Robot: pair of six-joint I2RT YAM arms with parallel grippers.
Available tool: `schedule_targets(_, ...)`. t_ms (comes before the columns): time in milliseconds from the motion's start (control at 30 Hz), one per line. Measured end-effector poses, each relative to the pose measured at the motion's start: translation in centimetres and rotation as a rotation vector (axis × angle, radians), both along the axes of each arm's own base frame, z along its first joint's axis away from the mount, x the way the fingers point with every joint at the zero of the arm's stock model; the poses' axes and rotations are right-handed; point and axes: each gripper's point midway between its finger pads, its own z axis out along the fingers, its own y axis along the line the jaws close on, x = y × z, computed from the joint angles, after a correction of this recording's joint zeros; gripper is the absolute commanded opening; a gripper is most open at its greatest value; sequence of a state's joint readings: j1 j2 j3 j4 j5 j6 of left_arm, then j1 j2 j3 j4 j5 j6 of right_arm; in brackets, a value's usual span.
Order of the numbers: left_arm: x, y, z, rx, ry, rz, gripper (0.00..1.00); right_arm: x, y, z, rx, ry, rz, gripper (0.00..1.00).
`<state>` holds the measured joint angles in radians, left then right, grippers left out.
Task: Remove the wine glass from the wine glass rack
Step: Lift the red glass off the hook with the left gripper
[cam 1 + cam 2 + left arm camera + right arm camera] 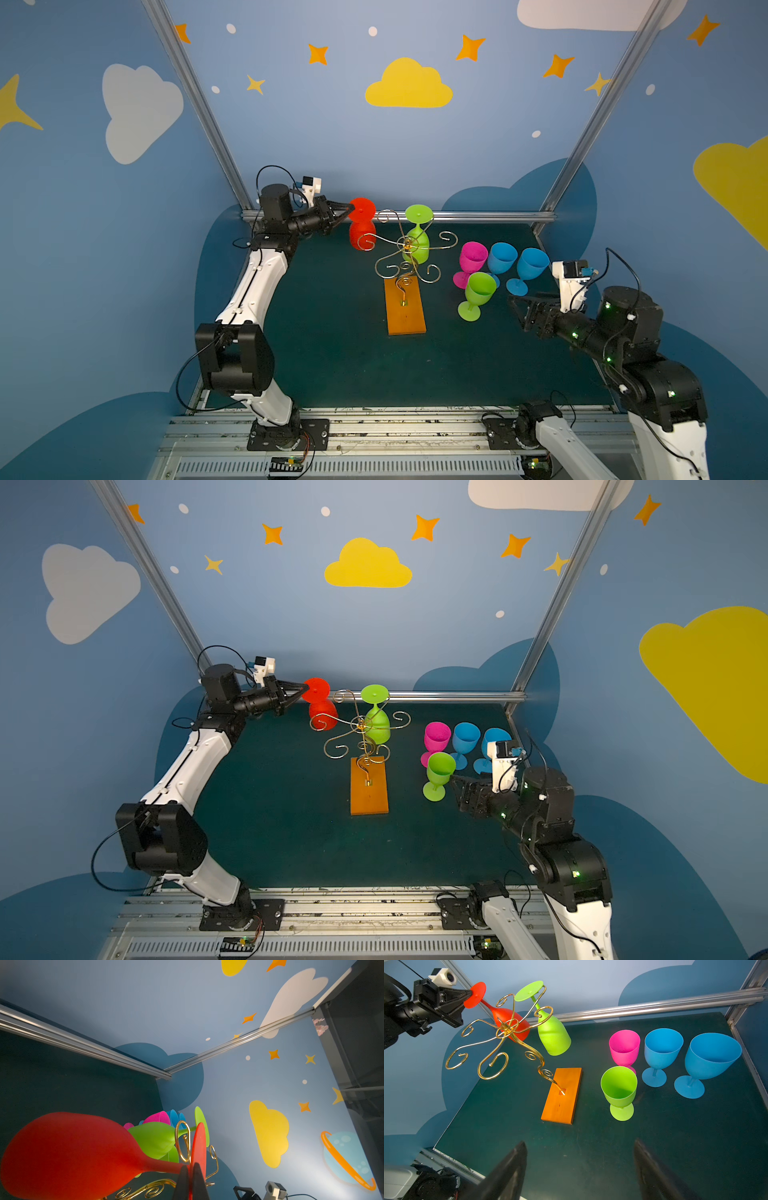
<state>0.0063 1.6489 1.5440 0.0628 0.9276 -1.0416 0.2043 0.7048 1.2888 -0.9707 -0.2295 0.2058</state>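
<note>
Left fingers [182, 1181] pinching red wine glass [360, 237] foot edge, gold wire rack alongside

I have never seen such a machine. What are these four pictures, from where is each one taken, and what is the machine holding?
You see two robot arms at a dark green table. Each arm ends in a gripper with two fingers. Two pictures come from one double camera above, which sees the whole scene. The other two come from a small camera on each arm's wrist.

On the table stands the wine glass rack, made of gold wire on an orange base. A hanging green glass is on it, upside down. The left gripper is shut on the flat foot of the red wine glass, which is also upside down and tilted. I cannot tell whether it is free of its hook. The right gripper is open and holds nothing. Near it stand a pink glass, two blue glasses and a standing green glass.
</note>
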Motion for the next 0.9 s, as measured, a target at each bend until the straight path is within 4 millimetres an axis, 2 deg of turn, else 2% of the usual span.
schedule_targets(267,1.7,0.1,7.4,-0.041,-0.153,-0.002,0.03,0.0,0.0,0.0,-0.001,-0.002,0.001,0.79)
schedule_targets(400,1.4,-0.7,11.0,-0.057,-0.227,-0.035,0.03,0.2,0.2,0.5,0.003,-0.021,0.01,0.79)
schedule_targets(567,-0.9,-3.6,14.5,-0.08,-0.295,-0.141,0.03,1.0,1.1,2.2,0.01,-0.101,0.06,0.79)
schedule_targets(700,-4.0,-6.5,17.0,-0.102,-0.348,-0.269,0.03,2.2,2.2,4.0,0.013,-0.19,0.121,0.8)
schedule_targets(800,-6.5,-8.5,18.1,-0.117,-0.37,-0.364,0.03,2.9,3.2,5.8,0.026,-0.273,0.18,0.8)
schedule_targets(900,-8.5,-10.3,18.4,-0.129,-0.371,-0.454,0.03,3.4,4.2,7.8,0.036,-0.364,0.239,0.8)
